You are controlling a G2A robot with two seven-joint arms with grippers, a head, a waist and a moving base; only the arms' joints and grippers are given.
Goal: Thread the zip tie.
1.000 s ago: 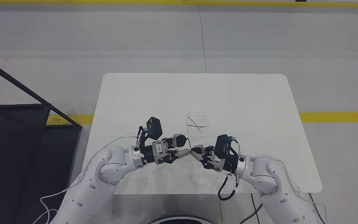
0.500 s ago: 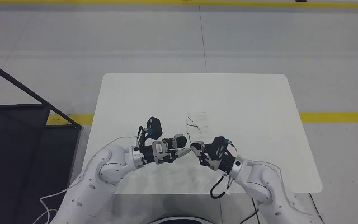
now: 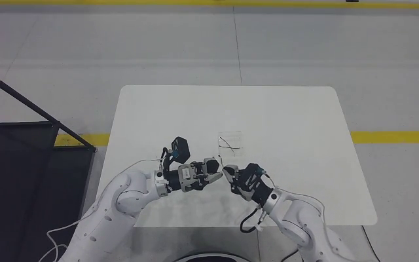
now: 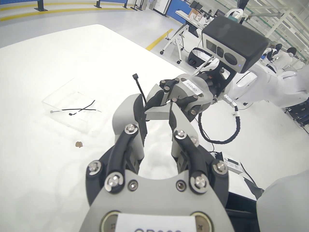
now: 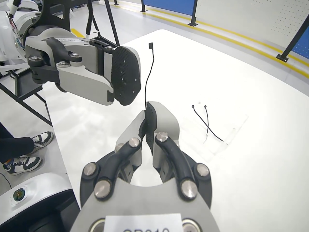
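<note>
Black zip tie (image 5: 147, 78), pinched at its lower end between the pressed-together fingers of the right gripper (image 5: 147, 115), stands upright above the white worktop (image 3: 294, 124), head uppermost. Left gripper (image 4: 157, 115), fingers spread, sits just beside it. Clear tray (image 4: 65, 122) nearby holds two spare ties (image 4: 83, 109).

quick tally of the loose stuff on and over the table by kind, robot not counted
zip ties: 3, one held in the right gripper, two crossed in the clear tray
clear tray: 1
small brown scrap: 1
total: 5
</note>
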